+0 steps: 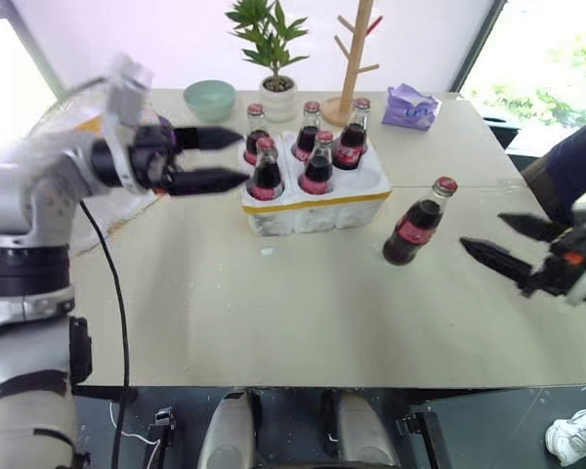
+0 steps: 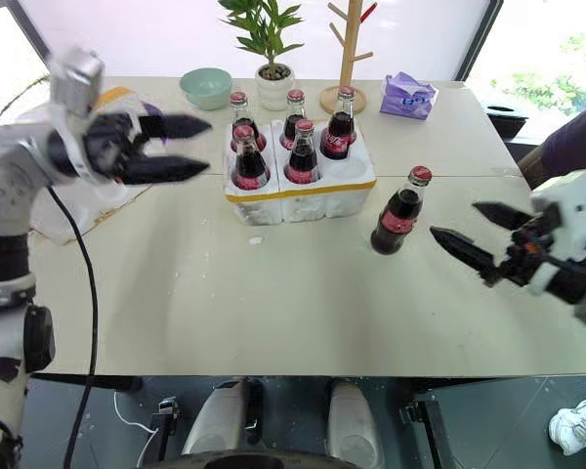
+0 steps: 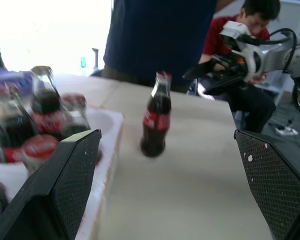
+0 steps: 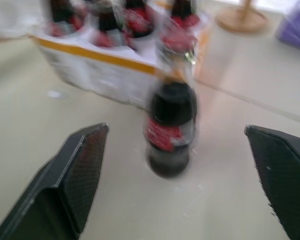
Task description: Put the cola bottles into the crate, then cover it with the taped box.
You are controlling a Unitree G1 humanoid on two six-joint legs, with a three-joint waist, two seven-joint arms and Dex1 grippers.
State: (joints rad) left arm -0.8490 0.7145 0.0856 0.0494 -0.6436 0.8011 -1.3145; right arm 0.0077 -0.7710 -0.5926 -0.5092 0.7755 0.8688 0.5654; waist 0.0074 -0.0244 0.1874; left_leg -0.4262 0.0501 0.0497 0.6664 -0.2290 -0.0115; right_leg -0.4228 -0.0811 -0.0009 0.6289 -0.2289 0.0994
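A: Standing on the table (image 1: 273,322), the crate (image 1: 317,200) has five bottles (image 1: 317,164) in its wells; yellow band round its side

B: Sixth bottle?

A: Loose bottle (image 1: 417,223) upright on the table, just right of the crate, not touching it

B: Left gripper?

A: Left gripper (image 1: 225,159) spread wide, nothing in it, pointing sideways at the crate's left end, close to the nearest bottle, off the tabletop

B: Right one?

A: Right gripper (image 1: 508,241) wide open too, empty, right of the loose bottle and aimed at it, clear gap between. In the right wrist view the bottle sits between the two fingers (image 4: 77,175) but ahead of them

B: Taped box?

A: Clear plastic bag with a yellow strip (image 2: 112,98) behind the left arm, far left of the table, mostly hidden, can't tell more

B: Other stuff?

A: Green bowl (image 1: 209,98), potted plant (image 1: 273,59), wooden stand (image 1: 355,59), purple pack (image 1: 411,107) along the far edge; a person in dark blue (image 3: 160,35) at the right side
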